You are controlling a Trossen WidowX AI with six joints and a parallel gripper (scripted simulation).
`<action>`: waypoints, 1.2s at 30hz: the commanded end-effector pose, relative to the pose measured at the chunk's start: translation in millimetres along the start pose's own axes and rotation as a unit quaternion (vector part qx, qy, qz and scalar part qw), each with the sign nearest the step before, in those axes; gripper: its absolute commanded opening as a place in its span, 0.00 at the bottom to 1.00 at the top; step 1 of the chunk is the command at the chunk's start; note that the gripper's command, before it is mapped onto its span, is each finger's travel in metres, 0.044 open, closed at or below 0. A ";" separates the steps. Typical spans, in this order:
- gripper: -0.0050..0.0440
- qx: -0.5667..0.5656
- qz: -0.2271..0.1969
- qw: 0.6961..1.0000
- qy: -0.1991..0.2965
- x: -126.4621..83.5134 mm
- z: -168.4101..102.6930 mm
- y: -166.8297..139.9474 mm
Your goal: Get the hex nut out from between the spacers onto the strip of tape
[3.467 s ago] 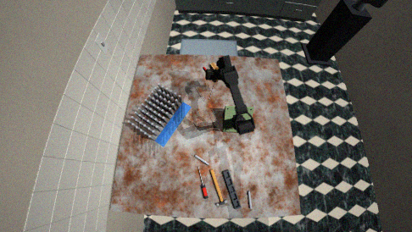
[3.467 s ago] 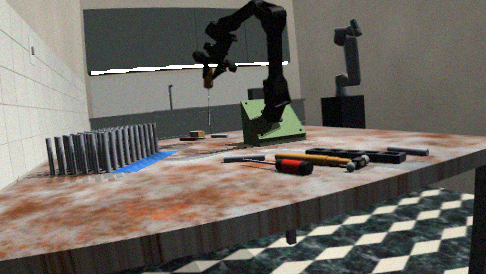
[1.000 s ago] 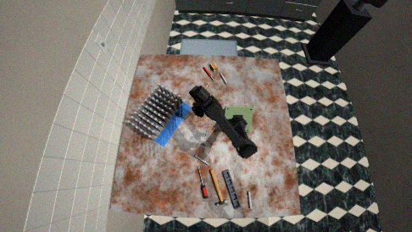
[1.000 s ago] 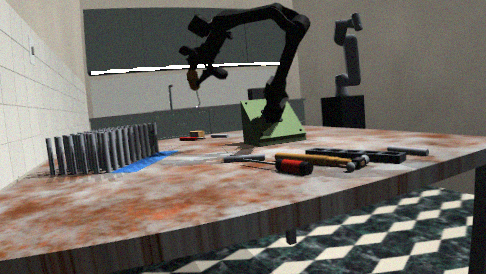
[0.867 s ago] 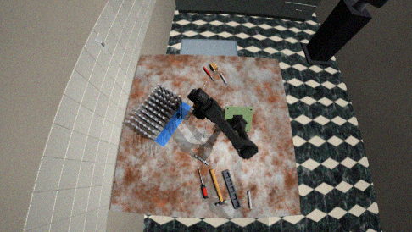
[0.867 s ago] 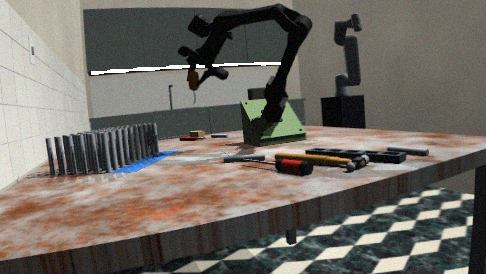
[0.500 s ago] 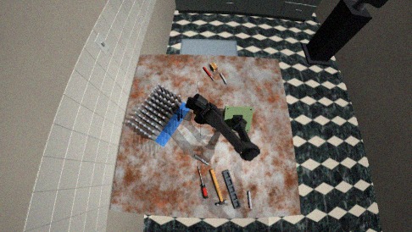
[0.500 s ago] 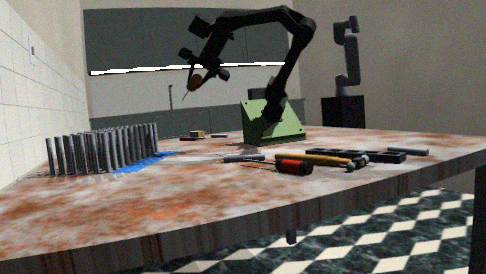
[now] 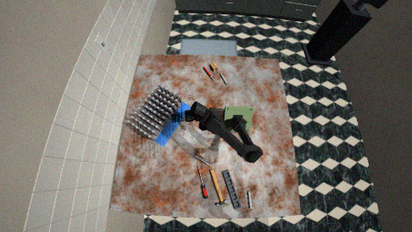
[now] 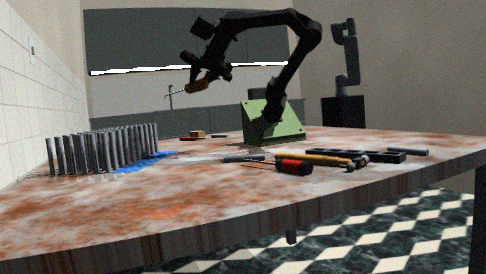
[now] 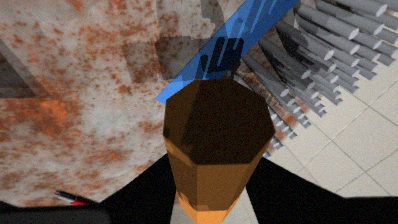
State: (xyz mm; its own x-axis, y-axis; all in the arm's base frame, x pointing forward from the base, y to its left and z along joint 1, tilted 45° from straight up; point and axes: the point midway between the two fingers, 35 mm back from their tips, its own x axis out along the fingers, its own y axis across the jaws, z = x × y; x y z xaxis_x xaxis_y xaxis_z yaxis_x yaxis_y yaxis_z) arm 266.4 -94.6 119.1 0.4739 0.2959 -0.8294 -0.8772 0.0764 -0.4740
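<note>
The fingers grip the hook pick (image 10: 196,86) by its handle, high above the tape strip (image 9: 173,124); the nut stays hidden among the spacers (image 9: 153,111); lower slowly, hook between rows, avoid sideways sweeps.

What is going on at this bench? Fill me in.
The single arm's end effector is shut on the orange-brown handle of the hook pick and holds it high in the air, shaft pointing out past the block of standing spacers, toward the far end of the table. The blue tape strip lies along the near edge of that block. All spacers look upright. The hex nut cannot be made out among them, and nothing sits on the visible part of the strip.
</note>
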 end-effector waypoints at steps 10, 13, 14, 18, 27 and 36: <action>0.00 -0.213 -0.019 0.977 -0.017 -5.6 35.0 -5.5; 0.00 -0.231 -0.023 0.972 -0.017 -6.9 37.5 -7.7; 0.00 -0.246 -0.022 0.969 -0.020 -5.9 40.5 -5.7; 0.00 -0.313 -0.028 0.949 -0.027 -6.7 51.7 -5.4; 0.00 -0.392 -0.036 0.919 -0.030 -8.9 64.2 -5.9; 0.00 -0.388 -0.025 0.921 -0.032 15.8 69.7 -1.0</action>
State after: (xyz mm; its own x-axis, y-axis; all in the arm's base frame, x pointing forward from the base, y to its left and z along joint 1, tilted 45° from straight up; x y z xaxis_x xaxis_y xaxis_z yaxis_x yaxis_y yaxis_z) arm 266.1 -27.7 135.3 0.4872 0.3769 -0.7878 -0.5163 -0.6032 -0.6079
